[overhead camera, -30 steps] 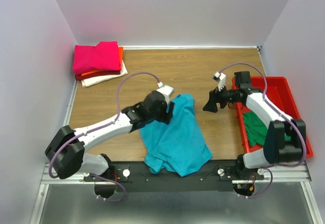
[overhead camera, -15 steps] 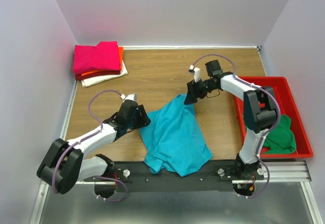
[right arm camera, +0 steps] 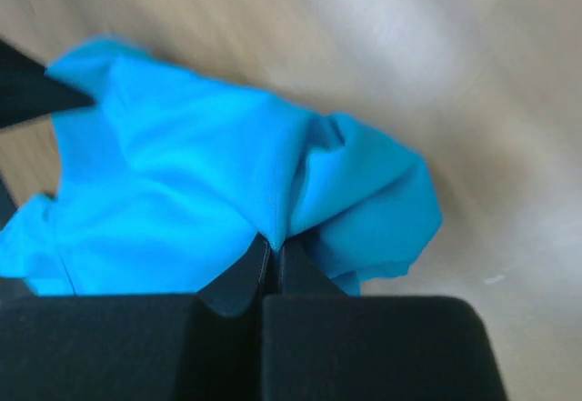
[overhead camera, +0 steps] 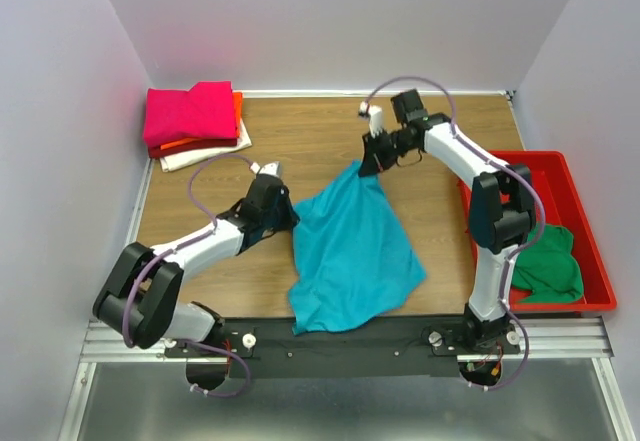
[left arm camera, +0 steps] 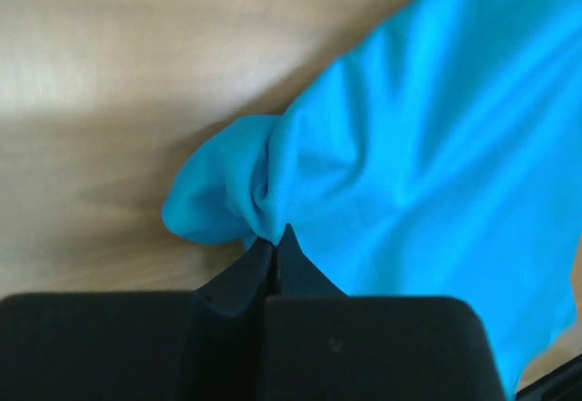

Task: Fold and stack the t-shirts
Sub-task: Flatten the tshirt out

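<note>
- Left gripper point(overhead camera: 290, 215) clamped on teal t-shirt point(overhead camera: 352, 251) left corner; right gripper point(overhead camera: 368, 165) clamped on its far corner.
- Shirt mid table point(overhead camera: 300, 131), toward near edge.
- Pull corners apart evenly, low, to flatten.

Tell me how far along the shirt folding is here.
Done: a folded pile, magenta on top, sits in the far left corner. In hand: the left claw and right claw each pinch an edge of the teal shirt, unfolded. Left: folding it, plus the green shirt in the red tray.

Plain teal t-shirt point(overhead camera: 355, 251), red tray point(overhead camera: 592, 253)
</note>
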### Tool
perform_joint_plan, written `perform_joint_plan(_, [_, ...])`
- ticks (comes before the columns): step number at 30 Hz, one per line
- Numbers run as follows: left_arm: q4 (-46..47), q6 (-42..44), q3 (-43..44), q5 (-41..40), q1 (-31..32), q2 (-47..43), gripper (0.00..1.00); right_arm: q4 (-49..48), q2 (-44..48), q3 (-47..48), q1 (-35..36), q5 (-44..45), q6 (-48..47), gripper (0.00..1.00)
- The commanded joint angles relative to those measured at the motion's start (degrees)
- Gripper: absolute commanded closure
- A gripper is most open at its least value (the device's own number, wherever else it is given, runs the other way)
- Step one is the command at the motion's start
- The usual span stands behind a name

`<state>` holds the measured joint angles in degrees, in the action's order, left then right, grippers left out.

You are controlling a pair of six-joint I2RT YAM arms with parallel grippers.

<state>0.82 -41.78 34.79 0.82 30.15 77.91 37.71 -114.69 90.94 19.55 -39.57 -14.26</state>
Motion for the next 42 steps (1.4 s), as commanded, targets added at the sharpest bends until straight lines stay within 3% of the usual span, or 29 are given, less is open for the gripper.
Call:
perform_joint_plan(1, [0.07, 10.01, 13.52, -4.68, -0.97, -4.42, 1.0, 4.91, 3.15, 16.93, -0.13, 5.81, -3.84, 1.0])
perform_joint_plan(5, [-4.41, 19.09, 30.31, -8.02, -2.55, -8.65, 1.0, 6.23, 6.93, 33.14, -1.35, 3.19, -4.55, 1.0])
perform_joint_plan(6, [-5.21, 20.76, 36.35, -7.94, -2.73, -9.78, 1.0, 6.23, 8.07, 34.99, -1.44, 2.14, -4.63, 1.0])
perform_joint_plan(9, [-6.35, 25.07, 42.01, -6.1, -2.82, -13.2, 1.0, 6.23, 14.56, 36.16, -1.53, 0.21, -6.29, 1.0])
perform_joint_plan(11, [-6.88, 26.48, 41.86, -2.25, -2.91, -15.41, 1.0, 6.14, 18.78, 32.05, -1.53, -1.03, -7.88, 0.99])
perform_joint_plan(13, [-7.32, 27.1, 37.39, 2.22, -2.9, -19.27, 1.0, 6.14, 27.22, 19.76, -1.53, -3.65, -12.61, 0.98])
perform_joint_plan(16, [-7.59, 24.47, 25.89, 15.29, -2.9, -24.63, 1.0, 6.23, 39.87, -3.07, -1.53, -4.37, -19.82, 0.84])
perform_joint_plan(17, [-7.41, 23.42, 22.38, 18.22, -2.91, -25.95, 0.88, 6.32, 43.03, -8.79, -1.62, -4.2, -21.58, 0.72])
perform_joint_plan(19, [-6.19, 18.61, 11.13, 24.72, -2.73, -30.43, 0.74, 7.19, 50.4, -23.78, -1.53, -1.14, -24.76, 0.63])
perform_joint_plan(20, [-5.92, 16.49, 7.61, 29.45, -2.12, -32.28, 0.58, 8.24, 52.19, -27.53, -1.53, 0.53, -25.72, 0.52])
perform_joint_plan(21, [-5.31, 14.29, 0.97, 30.72, -1.68, -37.08, 0.49, 9.38, 54.29, -31.74, -1.62, 2.64, -26.34, 0.41])
perform_joint_plan(22, [-5.39, 10.53, -1.71, 32.13, -0.63, -40.09, 0.33, 9.66, 57.71, -37.53, -1.53, 7.44, -26.17, 0.19])
perform_joint_plan(25, [-8.72, 4.37, -7.01, 30.66, -0.18, -52.65, 0.26, 10.27, 64.91, -43.72, -1.71, 13.71, -25.2, 0.12])
perform_joint_plan(28, [-14.34, 3.11, -4.38, 24.09, -0.09, -57.52, 0.2, 10.27, 66.79, -43.3, -1.8, 14.44, -23.71, 0.05])
perform_joint_plan(34, [-10.59, 9.16, 0.71, 19.66, -0.09, -41.9, 0.19, 3.08, 53.72, -39.35, -1.89, 14.69, -17.04, 0.05])
perform_joint_plan(38, [-7.42, 16.63, 6.95, 15.89, -0.36, -25.3, 0.2, -0.09, 41.07, -32.59, -2.76, 15.14, -12.81, 0.08])
perform_joint_plan(42, [-8.46, 26.8, 19.22, 13.24, -0.62, -4.5, 0.25, -0.89, 29.3, -22.59, -5.39, 16.37, -9.57, 0.09])
